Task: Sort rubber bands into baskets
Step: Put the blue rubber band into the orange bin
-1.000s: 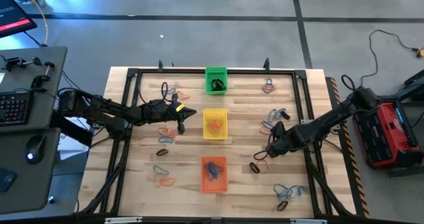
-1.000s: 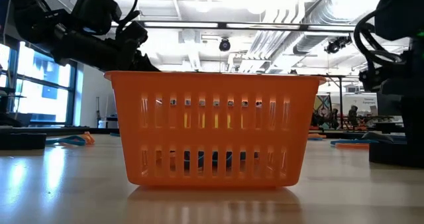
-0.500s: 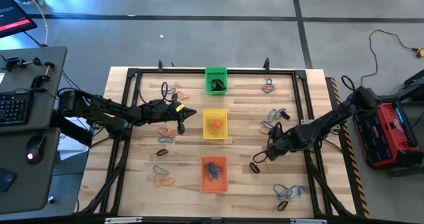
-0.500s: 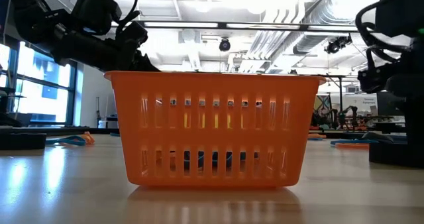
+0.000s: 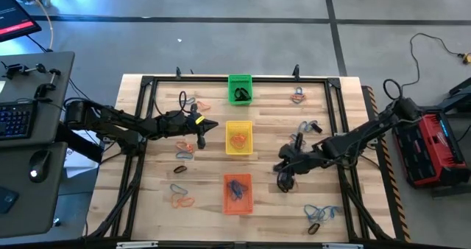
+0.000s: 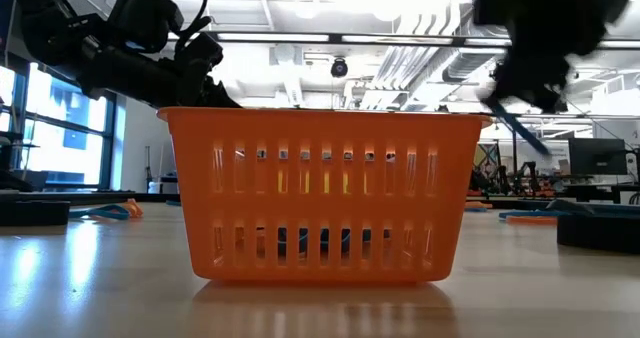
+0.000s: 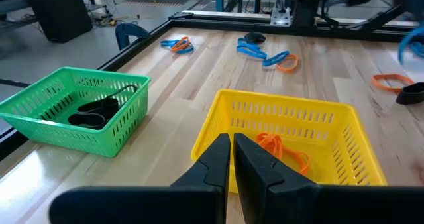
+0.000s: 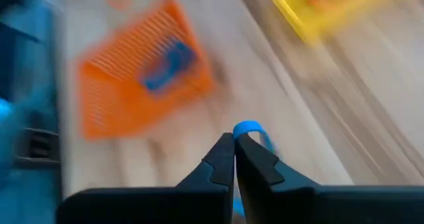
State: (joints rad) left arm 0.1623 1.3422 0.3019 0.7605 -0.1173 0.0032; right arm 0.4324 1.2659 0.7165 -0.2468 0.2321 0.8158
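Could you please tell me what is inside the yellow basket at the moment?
The yellow basket holds orange rubber bands, seen from the left wrist and from above. Its near wall hides part of the floor, so the count is unclear.

No legible text, labels, brands or numbers in any view. The monitor [image 5: 13,17] at 10 o'clock shows a red strip, too small to read.
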